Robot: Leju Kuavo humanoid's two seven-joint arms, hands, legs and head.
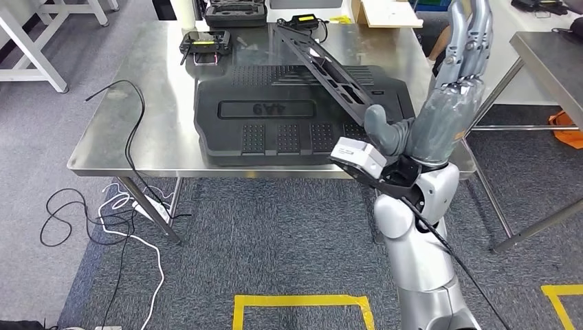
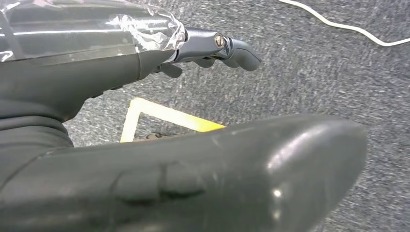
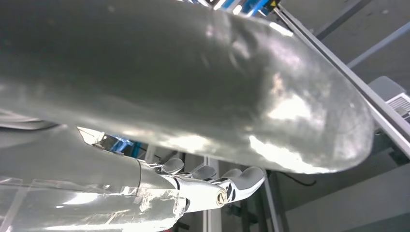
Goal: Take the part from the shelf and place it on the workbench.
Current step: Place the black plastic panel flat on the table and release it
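The part, a long black bar with cut-outs (image 1: 322, 63), lies slanted across a black moulded tray (image 1: 289, 117) on the steel workbench (image 1: 137, 103). My right hand (image 1: 454, 89) stands raised at the bench's near right corner, fingers (image 1: 471, 34) stretched upward and apart. Its thumb (image 1: 385, 132) sits just beside the bar's near end; I cannot tell if they touch. In the right wrist view the right hand's fingers (image 3: 217, 186) hold nothing. My left hand (image 2: 212, 48) hangs over the grey carpet, fingers loosely extended, nothing in it.
At the bench's back stand a black controller (image 1: 205, 45), a black case (image 1: 235, 12), a charger (image 1: 302, 20) and a cardboard box (image 1: 385, 12). Cables (image 1: 124, 206) trail under the bench's left side. A second steel table (image 1: 550, 55) stands right. Yellow tape (image 1: 302, 302) marks the floor.
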